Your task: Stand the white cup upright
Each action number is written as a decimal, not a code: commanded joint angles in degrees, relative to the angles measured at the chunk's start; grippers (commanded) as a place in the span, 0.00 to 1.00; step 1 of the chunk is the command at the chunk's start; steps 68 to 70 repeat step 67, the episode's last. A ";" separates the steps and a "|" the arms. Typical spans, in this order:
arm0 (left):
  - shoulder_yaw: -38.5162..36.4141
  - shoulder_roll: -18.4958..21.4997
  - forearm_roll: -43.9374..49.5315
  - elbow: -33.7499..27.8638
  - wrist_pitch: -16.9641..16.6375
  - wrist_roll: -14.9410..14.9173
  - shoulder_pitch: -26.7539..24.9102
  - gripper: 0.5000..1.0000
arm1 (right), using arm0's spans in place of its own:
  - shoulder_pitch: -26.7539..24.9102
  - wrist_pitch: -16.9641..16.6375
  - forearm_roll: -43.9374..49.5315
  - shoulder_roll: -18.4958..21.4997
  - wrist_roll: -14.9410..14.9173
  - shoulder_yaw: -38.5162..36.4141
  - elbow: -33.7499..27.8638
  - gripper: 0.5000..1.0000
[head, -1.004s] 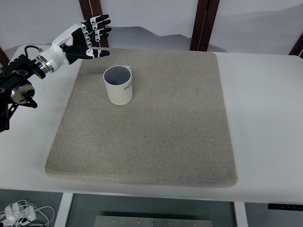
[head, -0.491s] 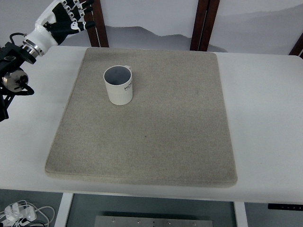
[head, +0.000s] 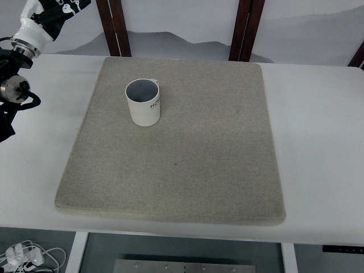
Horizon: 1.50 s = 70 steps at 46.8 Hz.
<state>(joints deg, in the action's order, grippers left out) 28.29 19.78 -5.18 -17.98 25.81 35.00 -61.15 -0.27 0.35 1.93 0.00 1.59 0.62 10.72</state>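
White cup (head: 143, 102) stands upright, mouth up, on the grey felt mat (head: 176, 165), toward the mat's far-left part, nothing touching it. Task looks done. Left hand (head: 50, 12) is up at the top-left corner, well apart from the cup, mostly cut off by the frame edge, so cannot tell if its fingers are apart or curled. Right arm not visible. White tabletop (head: 318, 142) bare around the mat. Risk from here is low: the only real trouble would be the left arm swinging back over the mat and clipping the cup's rim, tipping it again.
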 commanded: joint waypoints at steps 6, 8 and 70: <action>0.01 -1.32 8.60 0.84 -3.74 -5.72 0.50 0.99 | 0.01 0.00 0.00 0.00 -0.01 0.00 0.00 0.90; 0.10 -2.02 9.39 1.28 -5.32 -7.74 0.50 0.98 | 0.01 0.00 0.00 0.00 -0.01 0.00 0.00 0.90; 18.03 -7.65 23.72 4.88 -1.73 -26.65 4.28 0.99 | 0.01 -0.53 -0.09 0.00 -0.01 -0.27 0.00 0.90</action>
